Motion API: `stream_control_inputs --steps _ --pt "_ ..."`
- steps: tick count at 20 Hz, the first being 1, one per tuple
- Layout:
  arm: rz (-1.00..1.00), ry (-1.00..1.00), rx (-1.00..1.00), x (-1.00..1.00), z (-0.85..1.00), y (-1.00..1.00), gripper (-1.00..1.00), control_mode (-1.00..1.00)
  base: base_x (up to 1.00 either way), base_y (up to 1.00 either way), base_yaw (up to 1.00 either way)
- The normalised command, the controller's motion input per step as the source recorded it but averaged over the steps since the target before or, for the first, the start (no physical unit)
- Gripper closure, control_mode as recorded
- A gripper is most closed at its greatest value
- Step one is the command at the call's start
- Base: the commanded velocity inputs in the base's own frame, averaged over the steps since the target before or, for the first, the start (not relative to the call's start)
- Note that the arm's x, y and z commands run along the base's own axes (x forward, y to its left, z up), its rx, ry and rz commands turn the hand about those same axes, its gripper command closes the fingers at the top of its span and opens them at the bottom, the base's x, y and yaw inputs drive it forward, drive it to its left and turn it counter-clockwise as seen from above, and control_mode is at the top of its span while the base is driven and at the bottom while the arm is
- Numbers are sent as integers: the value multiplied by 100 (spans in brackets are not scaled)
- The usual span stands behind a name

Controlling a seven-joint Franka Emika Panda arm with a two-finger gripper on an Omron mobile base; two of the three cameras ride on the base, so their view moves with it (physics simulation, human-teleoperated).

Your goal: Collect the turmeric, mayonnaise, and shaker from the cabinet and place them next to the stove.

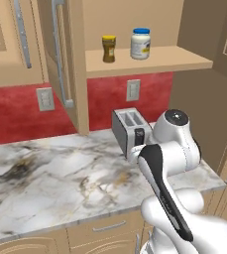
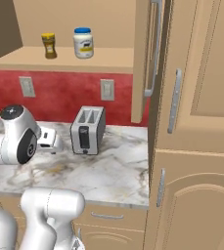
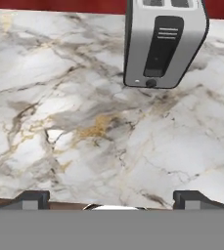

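Open light tan wooden wall cabinet (image 1: 68,69): one shelf carrying two containers, one small amber-brown turmeric jar with yellow lid (image 1: 108,48) on the left and one squat white mayonnaise jar with blue lid (image 1: 140,43) just right of it, apart, both upright. One silver two-slot toaster (image 3: 163,43) on marble tabletop (image 1: 55,178) below. Pincer (image 3: 111,199) released, fingers spread wide, empty, over the tabletop near the toaster.

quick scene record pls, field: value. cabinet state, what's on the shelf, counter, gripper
cabinet: door open, shelf exposed
turmeric: upright on the shelf, left of the mayonnaise in both base views
mayonnaise: upright on the shelf, apart from the turmeric
shaker: not spotted
counter: marble, toaster below the shelf
gripper: open, empty, low over the counter, facing the toaster
task: nothing picked yet
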Motion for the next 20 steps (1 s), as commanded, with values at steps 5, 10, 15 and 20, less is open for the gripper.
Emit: stream_control_inputs --steps 5,10,15,20 --pt "0 -17 11 45 70 5 -100 -100 0 0 0" --pt "0 -17 9 36 74 3 -100 -100 0 0 0" --pt "-6 -13 2 33 71 22 -100 -100 0 0 0" --pt "-8 -16 0 33 66 29 -100 -100 0 0 0"
